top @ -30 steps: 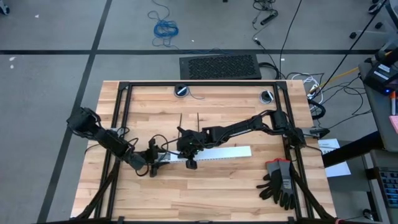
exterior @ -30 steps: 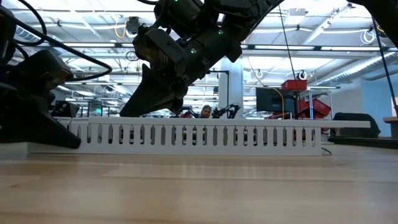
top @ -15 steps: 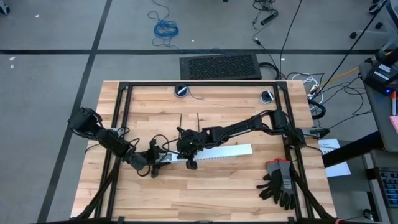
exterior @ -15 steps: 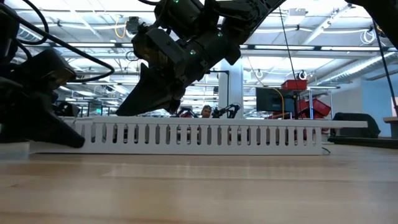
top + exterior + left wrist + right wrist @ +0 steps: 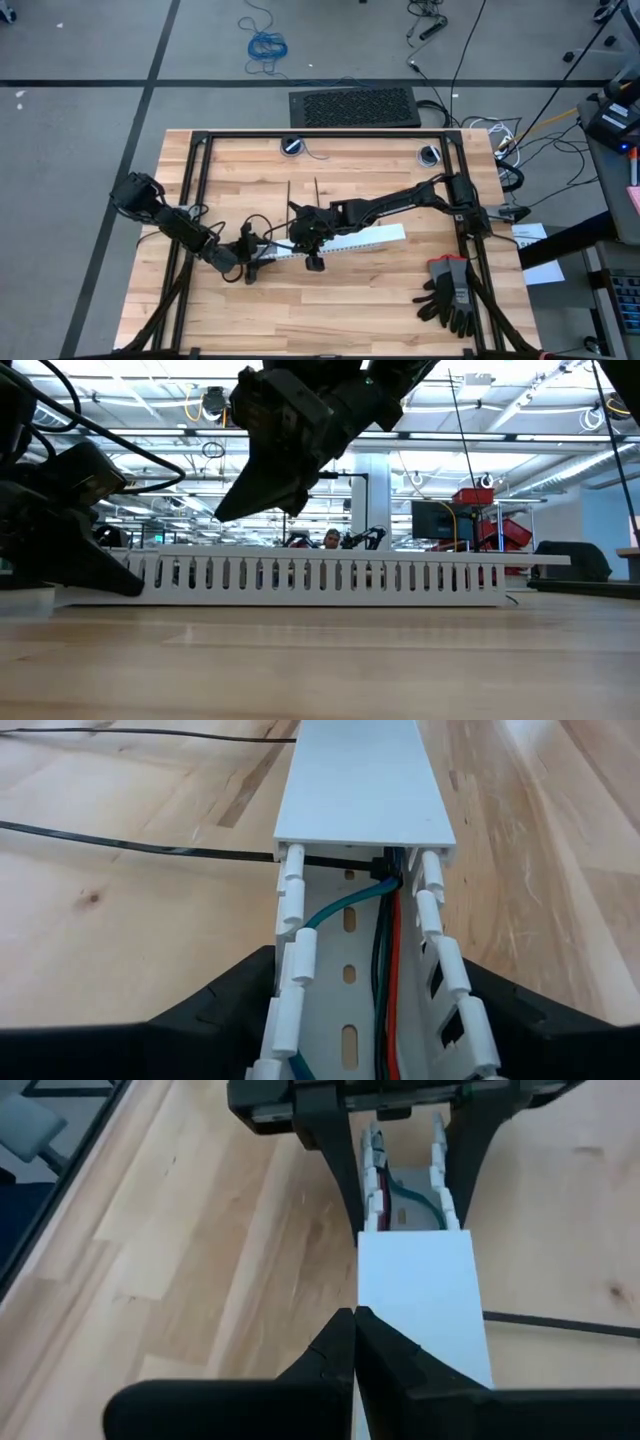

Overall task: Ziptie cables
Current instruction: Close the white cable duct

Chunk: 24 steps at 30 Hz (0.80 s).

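Left claw (image 5: pixel 250 262): fingers spread wide, one on each side wall of the white slotted duct (image 5: pixel 335 243), holding its end. In the left wrist view the dark fingers (image 5: pixel 215 1010) flank the open channel at both sides.

Right claw (image 5: pixel 312 255): fingers pressed together, nothing between them. It sits over the duct just beyond the left claw, along the duct's length. In the right wrist view the closed fingertips (image 5: pixel 352 1342) hover over the white cover (image 5: pixel 420 1295) that caps the duct. In the low view the right claw (image 5: pixel 262 488) hangs above the duct (image 5: pixel 300 575), tips pointing down, clear of the cover.

Cables (image 5: pixel 385 970): thin wires, blue-green, green, red and dark, lie inside the duct's open channel and run under the cover's edge. One teal wire curves toward a side wall.

Zipties: one black ziptie (image 5: pixel 140 844) crosses the wood and enters the duct right at the cover's edge, meeting the cables there. A second black strip (image 5: pixel 150 733) lies on the wood farther along, beside the covered part.

Duct lies near the middle of the tabletop (image 5: pixel 350 300), slightly slanted. Black and grey gloves (image 5: pixel 450 290) lie well apart from the duct, by the tabletop's right edge.
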Tool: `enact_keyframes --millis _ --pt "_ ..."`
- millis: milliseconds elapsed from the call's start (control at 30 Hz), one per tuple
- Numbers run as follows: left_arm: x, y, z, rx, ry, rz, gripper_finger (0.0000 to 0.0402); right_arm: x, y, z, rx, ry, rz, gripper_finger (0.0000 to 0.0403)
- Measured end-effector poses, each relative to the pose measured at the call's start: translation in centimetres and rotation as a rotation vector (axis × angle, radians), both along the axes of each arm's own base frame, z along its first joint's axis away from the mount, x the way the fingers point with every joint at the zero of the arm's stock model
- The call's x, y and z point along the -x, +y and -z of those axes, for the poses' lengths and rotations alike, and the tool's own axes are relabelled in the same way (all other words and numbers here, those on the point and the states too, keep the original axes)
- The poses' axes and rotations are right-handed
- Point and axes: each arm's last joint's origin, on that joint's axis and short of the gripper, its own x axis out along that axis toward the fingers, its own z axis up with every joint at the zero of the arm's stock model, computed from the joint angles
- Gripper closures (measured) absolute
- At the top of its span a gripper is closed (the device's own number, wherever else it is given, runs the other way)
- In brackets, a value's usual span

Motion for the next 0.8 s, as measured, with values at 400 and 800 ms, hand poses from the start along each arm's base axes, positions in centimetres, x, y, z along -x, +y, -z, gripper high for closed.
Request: enact_keyframes --millis 400,800 --pt "0.2 0.1 0.2 -0.014 0.021 0.009 0.0171 -1.3 -0.6 3.3 -0.017 -0.001 0.001 0.0403" --pt "-0.2 -0.2 0.0 -0.018 0.014 0.013 0.0171 -2.6 -0.4 5.4 -0.07 -0.082 -0.017 0.0403"
